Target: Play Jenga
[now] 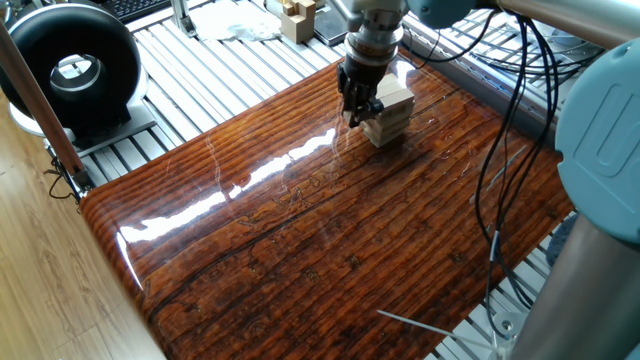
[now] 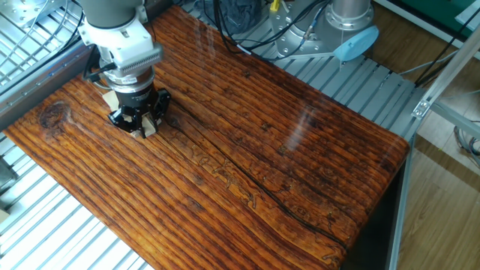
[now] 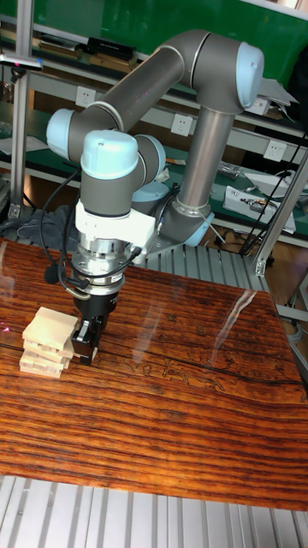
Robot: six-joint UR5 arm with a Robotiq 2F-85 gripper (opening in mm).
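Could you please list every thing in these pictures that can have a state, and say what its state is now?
Jenga tower: upright on the table, layers crosswise, top block turned a little askew.
Gripper: lowered beside the tower, at its upper layers; whether it is open or shut cannot be told.
Wooden table: glossy, bare apart from the tower.
Pale wooden pieces: off the table, behind it, untouched.
Black round device: standing beside the table.

Tool [image 3: 85, 341] hard against tower [image 3: 47, 344]; tabletop [image 1: 330, 240] beyond open (glossy)
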